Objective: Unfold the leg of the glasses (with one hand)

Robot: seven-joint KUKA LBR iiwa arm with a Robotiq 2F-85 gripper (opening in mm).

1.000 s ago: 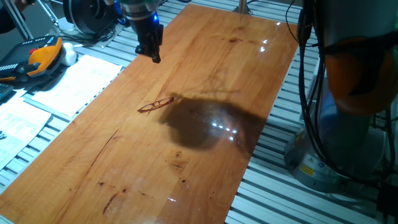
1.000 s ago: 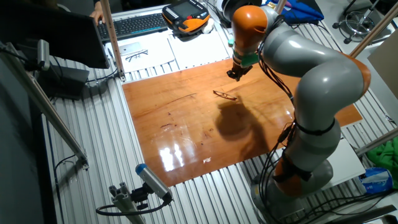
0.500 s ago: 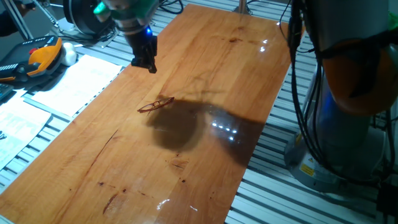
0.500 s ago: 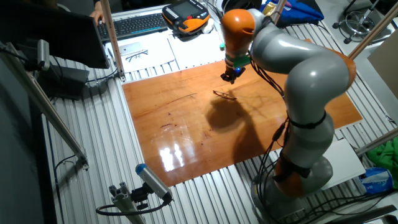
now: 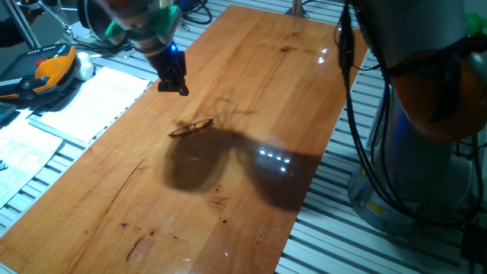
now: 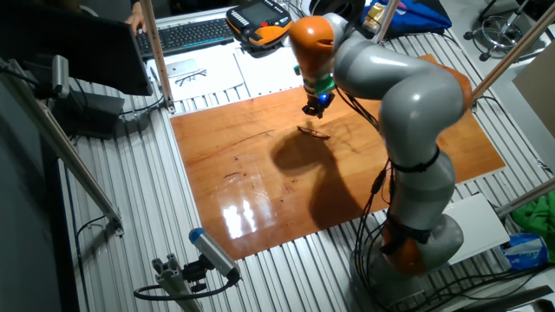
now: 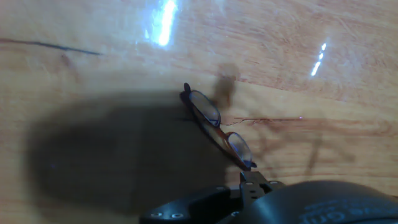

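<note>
Nothing done yet: glasses (image 5: 191, 127) lie folded on my table (image 5: 251, 91), gripper (image 5: 173, 84) above, apart; fingers shut.

A glossy wooden tabletop (image 5: 251, 91) lay on a slatted metal bench (image 5: 319, 228), with dark scratch marks (image 5: 137, 243) near its front end and bright reflections on the varnish; white printed sheets (image 5: 84, 99) rested beside it; an orange and black handheld pendant (image 5: 46, 68) sat at the far left; in the other fixed view a keyboard (image 6: 186, 35) lay behind, and a second pair of spectacles (image 6: 191, 76) rested on paper.
</note>
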